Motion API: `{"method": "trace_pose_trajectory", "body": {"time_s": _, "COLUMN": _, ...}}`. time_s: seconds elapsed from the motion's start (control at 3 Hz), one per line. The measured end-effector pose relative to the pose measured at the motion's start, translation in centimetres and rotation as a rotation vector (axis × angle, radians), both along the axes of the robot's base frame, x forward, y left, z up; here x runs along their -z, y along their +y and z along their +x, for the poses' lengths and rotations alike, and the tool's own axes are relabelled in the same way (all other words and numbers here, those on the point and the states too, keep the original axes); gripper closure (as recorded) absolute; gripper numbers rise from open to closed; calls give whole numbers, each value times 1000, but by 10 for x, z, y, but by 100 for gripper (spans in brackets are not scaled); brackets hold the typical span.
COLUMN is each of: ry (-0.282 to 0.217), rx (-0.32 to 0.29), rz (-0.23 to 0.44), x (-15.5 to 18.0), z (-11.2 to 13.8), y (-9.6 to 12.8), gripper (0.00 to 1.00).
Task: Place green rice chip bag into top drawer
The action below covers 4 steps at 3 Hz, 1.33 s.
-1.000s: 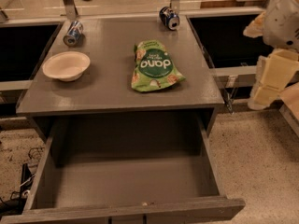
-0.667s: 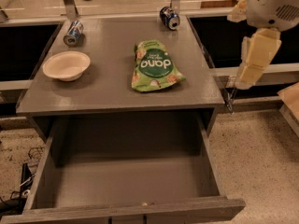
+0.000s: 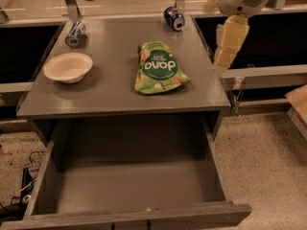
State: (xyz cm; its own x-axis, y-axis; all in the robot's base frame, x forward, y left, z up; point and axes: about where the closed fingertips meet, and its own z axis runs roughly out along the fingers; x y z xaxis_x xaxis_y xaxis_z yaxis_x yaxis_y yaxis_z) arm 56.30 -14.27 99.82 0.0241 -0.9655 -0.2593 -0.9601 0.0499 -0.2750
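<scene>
The green rice chip bag (image 3: 159, 68) is lying flat on the grey table (image 3: 110, 97) above the pulled-out top drawer (image 3: 134, 188), while the gripper (image 3: 223, 57) is hanging beside the table's right edge, fully open.

Crinkly bright green rice chip bag (image 3: 159, 68) lies flat on the grey wooden table (image 3: 110, 97), right of centre. The wide, shallow grey top drawer (image 3: 129, 186) below stands pulled open. A pale round bowl (image 3: 68, 67) sits at the left. Two blue soda cans (image 3: 76, 34) (image 3: 174, 18) lie at the rear. The cream-coloured gripper (image 3: 224, 56) hangs just beyond the table's right edge, apart from the bag.
</scene>
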Motion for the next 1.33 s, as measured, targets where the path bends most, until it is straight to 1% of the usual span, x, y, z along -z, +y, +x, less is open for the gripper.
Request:
{"method": "trace_pose_trajectory", "body": {"time_s": 0.33, "ry": 22, "rx": -55, "rz": 16, "x": 14, "z": 22, "y": 21, "gripper": 0}}
{"method": "trace_pose_trajectory", "body": {"time_s": 0.67, "ry": 22, "rx": -95, "rz": 37, "x": 24, "z": 44, "y": 42, "gripper": 0}}
{"method": "trace_pose_trajectory", "body": {"time_s": 1.0, "ry": 21, "rx": -95, "rz": 37, "x": 24, "z": 44, "y": 42, "gripper": 0}}
{"method": "trace_pose_trajectory", "body": {"time_s": 1.33, "ry": -12, "rx": -123, "rz": 73, "x": 22, "z": 63, "y": 58, "gripper": 0}}
